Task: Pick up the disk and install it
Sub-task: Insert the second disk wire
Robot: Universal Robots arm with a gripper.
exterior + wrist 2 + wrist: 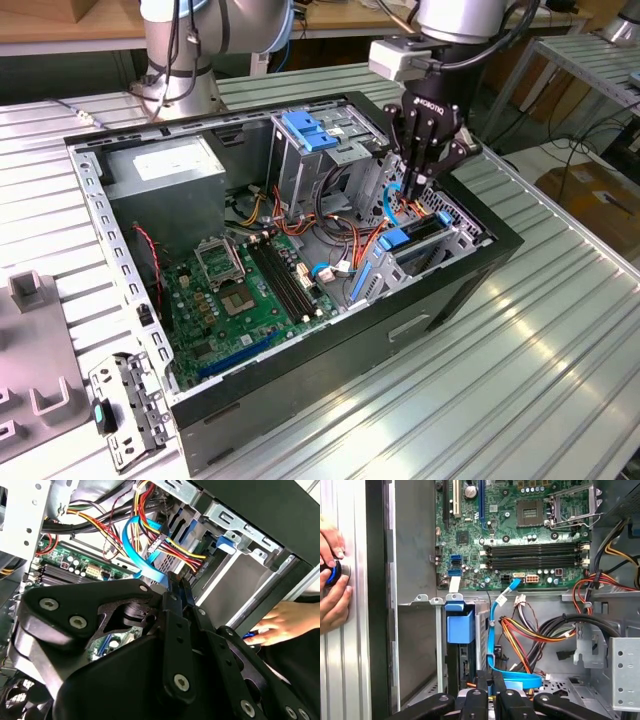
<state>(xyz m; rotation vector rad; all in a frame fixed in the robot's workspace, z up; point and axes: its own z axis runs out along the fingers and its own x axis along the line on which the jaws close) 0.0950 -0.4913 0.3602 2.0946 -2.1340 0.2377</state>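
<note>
The open computer case [470, 275] lies on its side on the ribbed metal table. In its drive bay at the exterior view's right, a dark slab that looks like the disk [425, 232] stands on edge behind a blue plastic bracket [395, 240]. The first wrist view shows the disk's dark edge [465, 662] under that bracket [460, 625]; its label is hidden. My gripper [412, 185] hangs just above the bay, fingers pressed together on a light blue flat cable. Both wrist views show the gripper shut on that light blue flat cable [492, 630].
A grey power-supply box [165, 165] and a metal cage with a blue handle [310, 130] sit at the back of the case. The green motherboard [250, 290] and bundles of orange and yellow wires [530, 630] lie beside the bay. A person's hand [332, 580] rests outside the case wall.
</note>
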